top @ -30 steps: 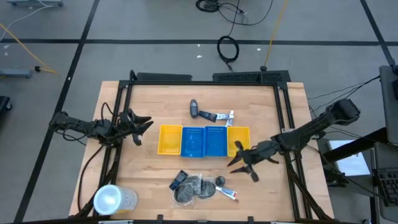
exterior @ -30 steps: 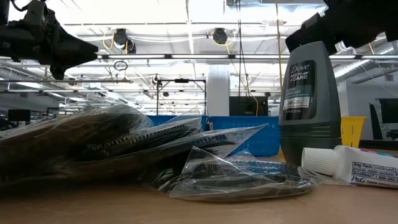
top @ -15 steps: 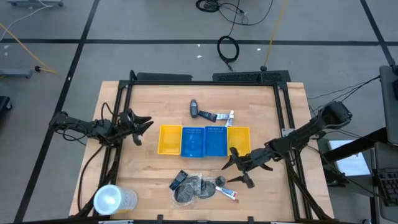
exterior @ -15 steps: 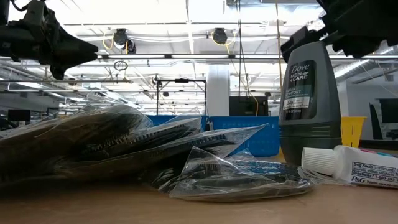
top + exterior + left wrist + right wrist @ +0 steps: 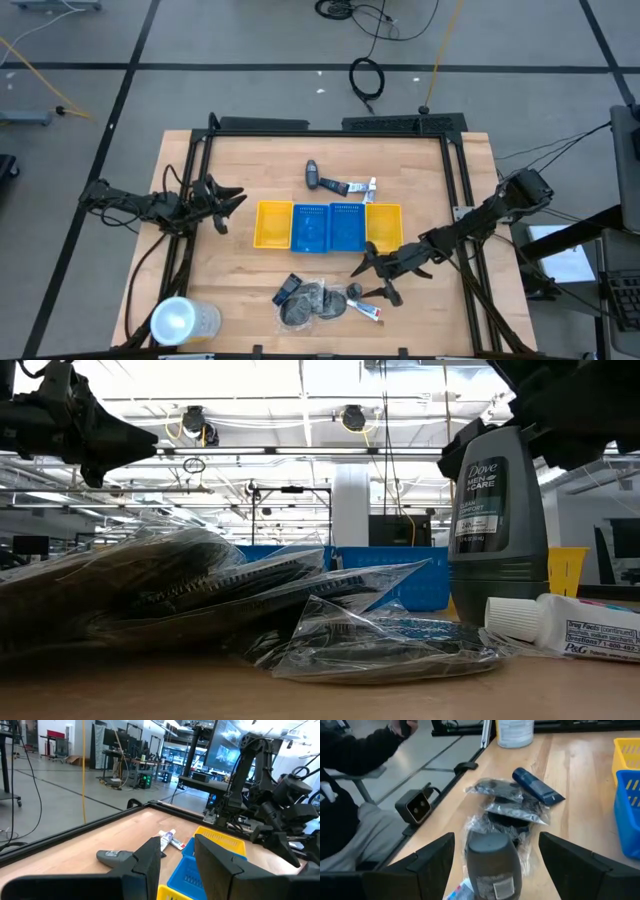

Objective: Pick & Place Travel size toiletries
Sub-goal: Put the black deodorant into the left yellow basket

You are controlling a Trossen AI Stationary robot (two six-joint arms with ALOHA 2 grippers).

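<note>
Dark grey hard plastic is what you are about to take hold of: the Dove deodorant bottle [image 5: 502, 510] stands upright near the table's front edge, beside a white toothpaste tube [image 5: 565, 628] and a heap of mesh puffs in clear bags [image 5: 200, 605]. Your right gripper [image 5: 372, 281] has its fingers spread wide either side of the bottle, not touching it as far as the right wrist view shows. Expect a stiff, smooth, fairly light shell that may slip or tip; I would close on the flat-sided middle of the body, below the rounded cap. The crinkly bags beside it are soft and slick, so keep the fingers clear of them.

The low view gives you the label and shows the bottle upright, which the high view cannot. The right wrist view shows a dark blue tube [image 5: 538, 786] beyond the bags. The high view shows the yellow and blue trays [image 5: 328, 226] in a row at mid-table. Your left gripper [image 5: 176, 865] waits over the table's left side, fingers partly apart and holding nothing.
</note>
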